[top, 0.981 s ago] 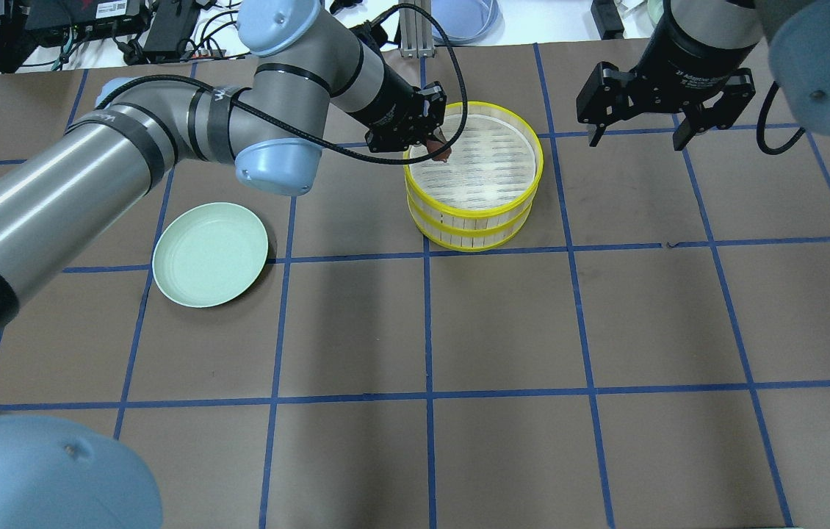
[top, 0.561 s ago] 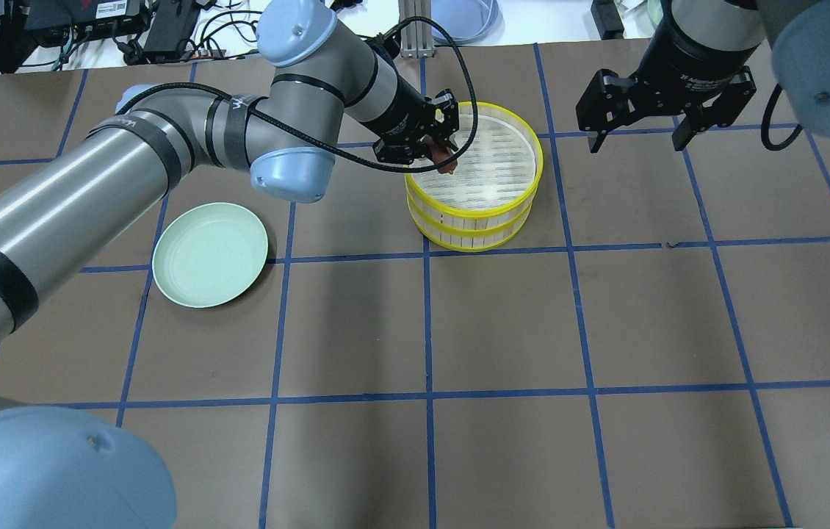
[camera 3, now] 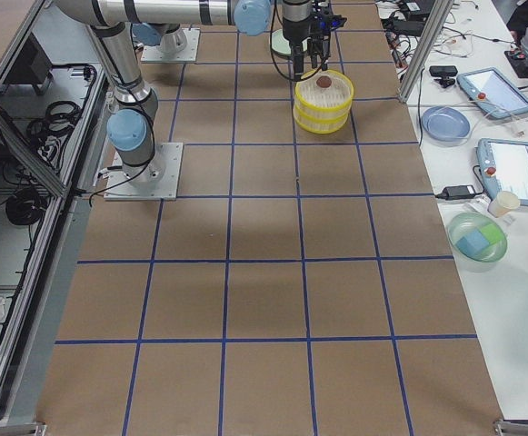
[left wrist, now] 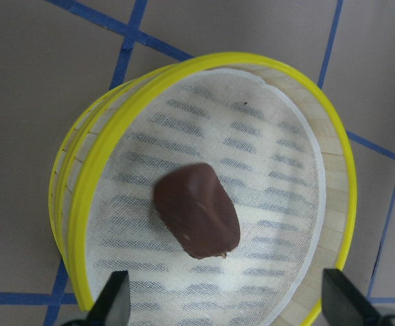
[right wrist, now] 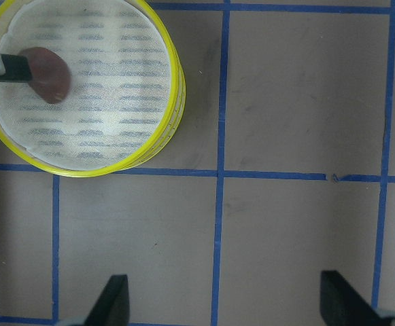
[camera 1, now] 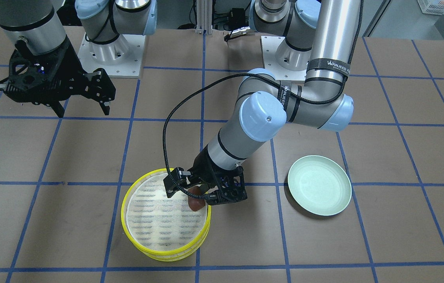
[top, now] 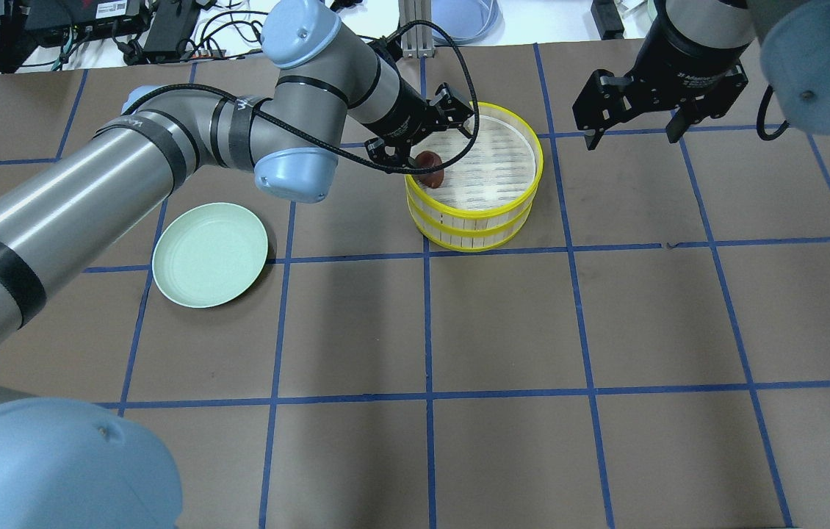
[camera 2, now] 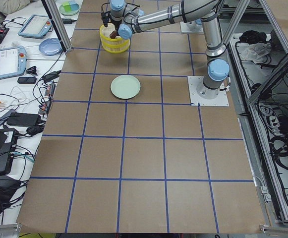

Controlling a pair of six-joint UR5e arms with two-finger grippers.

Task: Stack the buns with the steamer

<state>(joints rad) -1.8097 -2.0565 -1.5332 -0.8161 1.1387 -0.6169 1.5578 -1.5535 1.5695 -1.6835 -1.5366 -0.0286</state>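
front-facing view: the left gripper [camera 1: 192, 196] hangs over the far right edge of the steamer [camera 1: 124, 220], its jaws spread, with the reddish-brown bun [camera 1: 195, 203] just below them. the right gripper [camera 1: 83, 112] hovers well apart, open-jawed and empty. a green plate [camera 1: 319, 190] sits on the table [camera 1: 363, 236].

overhead view: the bun [top: 430, 169] is dropping towards the top tier's mesh, close to the yellow rim of the steamer [top: 481, 213], whose two tiers stand stacked.

side views: steamer [camera 2: 115, 45] and bun [camera 2: 113, 34] are small and far off.

left wrist view: the bun [left wrist: 196, 219] is in the air above the white mesh between widely parted fingers [left wrist: 112, 305], neither touching it.

right wrist view: the steamer [right wrist: 173, 102] is off to one side, nothing between the parted fingers [right wrist: 112, 302].
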